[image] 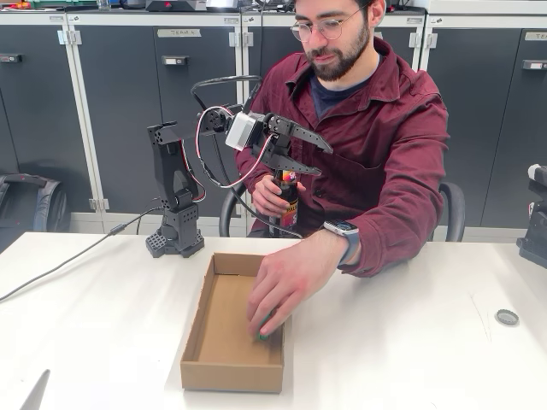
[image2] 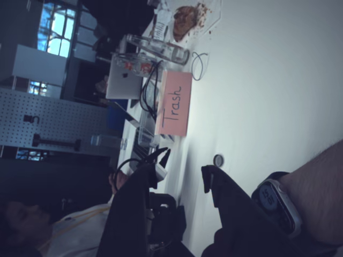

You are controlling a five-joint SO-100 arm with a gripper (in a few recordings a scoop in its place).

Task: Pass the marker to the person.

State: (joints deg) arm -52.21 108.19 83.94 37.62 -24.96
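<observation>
A person (image: 367, 111) sits behind a white tabletop (image: 410, 342) in the fixed view. One hand (image: 286, 286) reaches down into an open cardboard box (image: 231, 329) and covers a small green object (image: 263, 331), probably the marker's cap; too little shows to be sure. A watch (image: 344, 232) sits on that wrist. The other hand (image: 267, 195) holds a bottle upright at the tabletop's far edge.

A black arm (image: 175, 201) stands left of the box. Its gripper (image: 314, 155) is raised in front of the person's chest, just above the bottle, jaws parted and holding nothing.

In the wrist view, which lies on its side, the dark gripper (image2: 182, 179) is again apart, with the watch (image2: 276, 201) close by, a pink "Trash" sign (image2: 175, 104) farther off and a small round disc (image2: 218, 159) between them.
</observation>
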